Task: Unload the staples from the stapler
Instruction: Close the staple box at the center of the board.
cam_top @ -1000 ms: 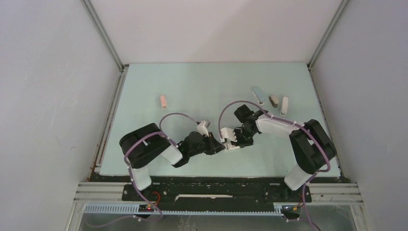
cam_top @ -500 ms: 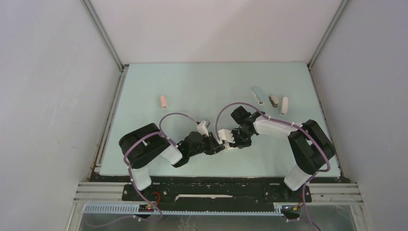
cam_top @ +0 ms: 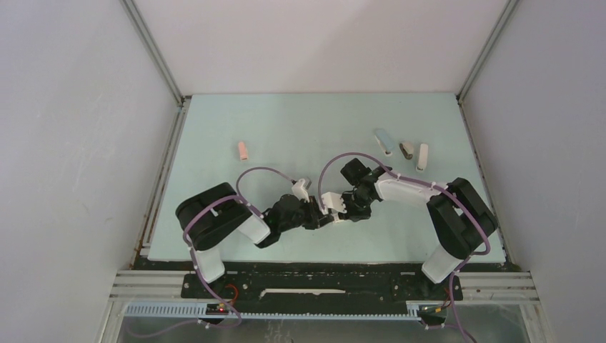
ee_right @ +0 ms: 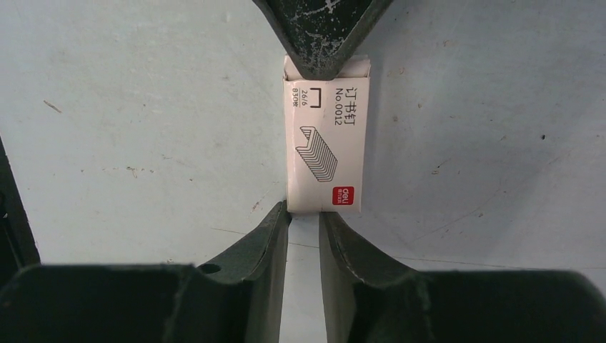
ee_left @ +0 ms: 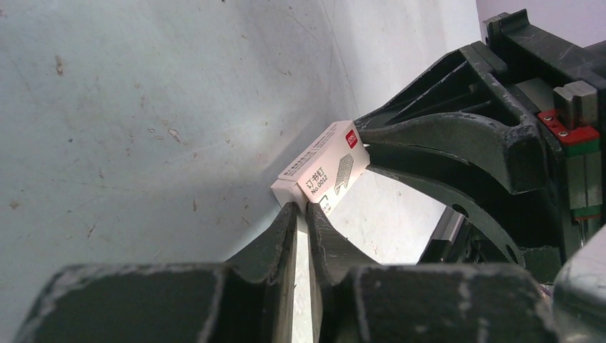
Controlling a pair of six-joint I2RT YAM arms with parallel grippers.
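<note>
Holding the staple box [ee_right: 325, 136] at both short ends should, we think, keep it from sliding or turning on the table [cam_top: 286, 121]. Our left gripper [ee_left: 300, 214] has its fingers pressed almost together, pinching one end to keep the box steady. Our right gripper [ee_right: 304, 214] has its fingers a little apart at the other end, the one with the red mark. We cannot tell if they squeeze it or only touch it. The box sits low in the middle of the top view. Its long side runs from one gripper to the other, left to right there. We see no loose staples. A blue stapler [cam_top: 384, 140] and a white stapler [cam_top: 422, 156] lie at the upper right, and a pink stapler [cam_top: 243, 149] at the upper left, all well apart from the box.
</note>
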